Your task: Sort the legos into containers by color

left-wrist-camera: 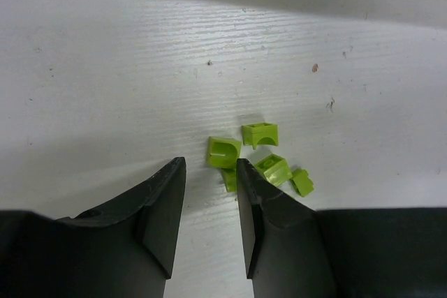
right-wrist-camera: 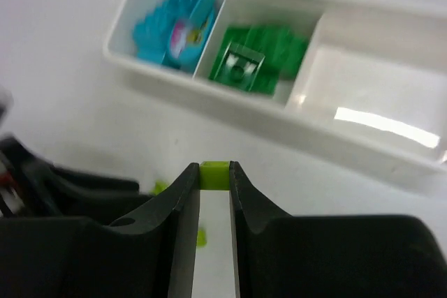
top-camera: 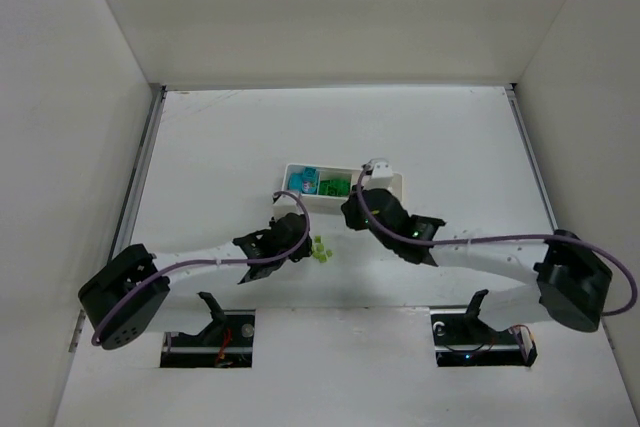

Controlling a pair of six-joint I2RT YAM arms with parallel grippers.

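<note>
- The pale yellow-green brick is pinched at the very tips of my right gripper, which is clamped on it. It looks near-cubic, so I can't name a long axis.
- The empty compartment lies ahead and to my right. The white tray runs crosswise to my fingers, with cyan legos at the left and dark green legos in the middle.
- My right arm is the nearer one to the tray.
- My left gripper, jaws apart, hovers just beside the loose yellow-green bricks on the table.
</note>
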